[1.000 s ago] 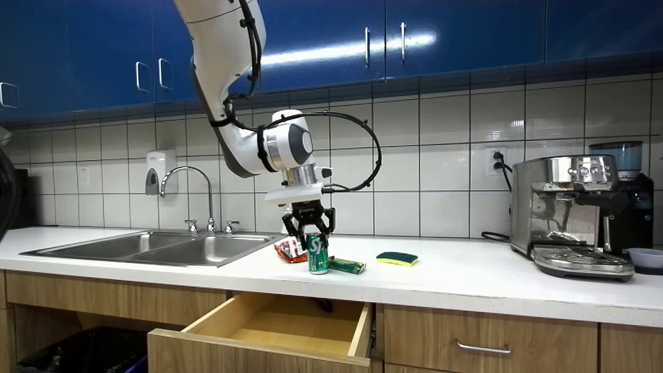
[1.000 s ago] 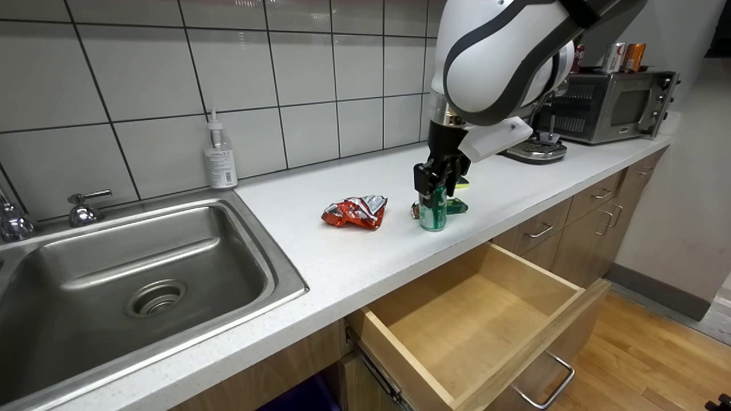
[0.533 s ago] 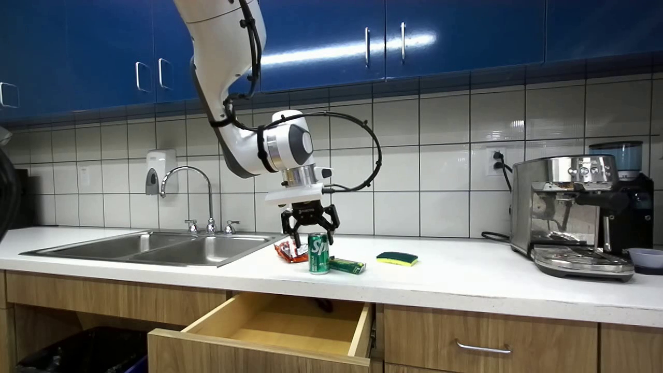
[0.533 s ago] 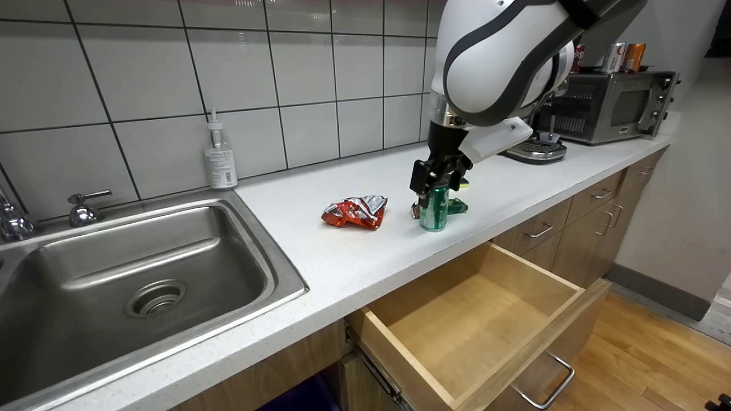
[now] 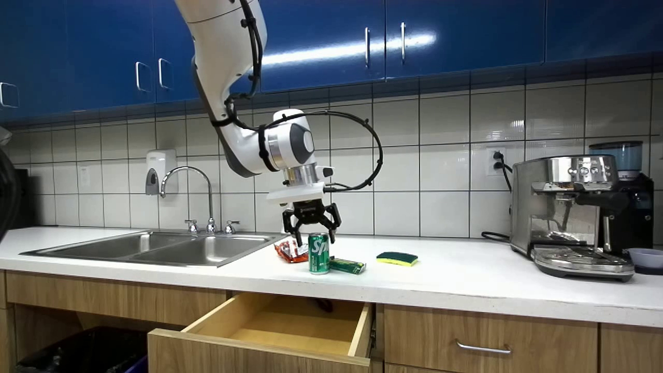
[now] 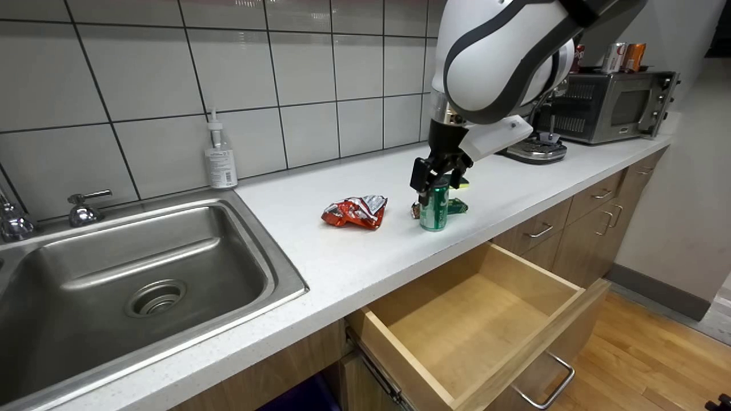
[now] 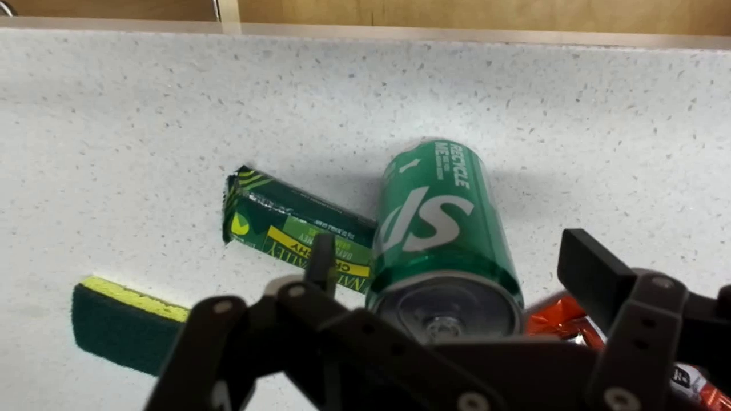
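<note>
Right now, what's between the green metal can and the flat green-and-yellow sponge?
A dark green rectangular snack packet lies between the can and the sponge, as an exterior view shows.

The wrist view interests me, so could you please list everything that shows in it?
Counter: one, speckled white, across most of the view
Soda can: one, green, upright on the counter, near the centre
Snack bar: one, green with yellow, left of the soda can
Sponge: one, dark green and yellow, lower left
Crumpled bag: one, red and silver, lower right, partly hidden
Open drawer: one, pale wood, top, beyond the counter's edge
Metal strip: one, silver, beside the drawer
Wooden surface: one, brown, top left
Curved metal piece: one, silver, top-left corner
Gripper: one, black, open, along the bottom
</note>
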You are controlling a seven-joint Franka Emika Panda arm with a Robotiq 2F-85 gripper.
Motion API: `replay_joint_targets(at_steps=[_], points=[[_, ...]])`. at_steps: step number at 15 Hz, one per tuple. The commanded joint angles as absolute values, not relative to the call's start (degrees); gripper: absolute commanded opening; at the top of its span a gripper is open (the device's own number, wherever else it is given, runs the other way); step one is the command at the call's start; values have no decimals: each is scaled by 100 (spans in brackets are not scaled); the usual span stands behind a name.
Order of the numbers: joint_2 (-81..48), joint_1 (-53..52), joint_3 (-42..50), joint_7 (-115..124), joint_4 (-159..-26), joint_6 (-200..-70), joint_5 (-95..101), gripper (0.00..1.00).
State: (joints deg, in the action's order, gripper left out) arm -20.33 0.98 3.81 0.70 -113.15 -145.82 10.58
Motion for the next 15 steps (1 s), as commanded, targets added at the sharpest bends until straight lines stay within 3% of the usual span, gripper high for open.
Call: replay_joint_targets(at_steps=[1,4,6,10,15], points=[[-2110,137,375,-112,-11086,-14361,1018,100],[-2136,136,380,-106,-11049,-14344,1021,100],[-2148,126,397,-85,-11045,-14365,1053,72],[-2177,138,386,-123,-11044,-14376,1032,41],[-2145,136,391,-131,-11083,-14379,1047,39]])
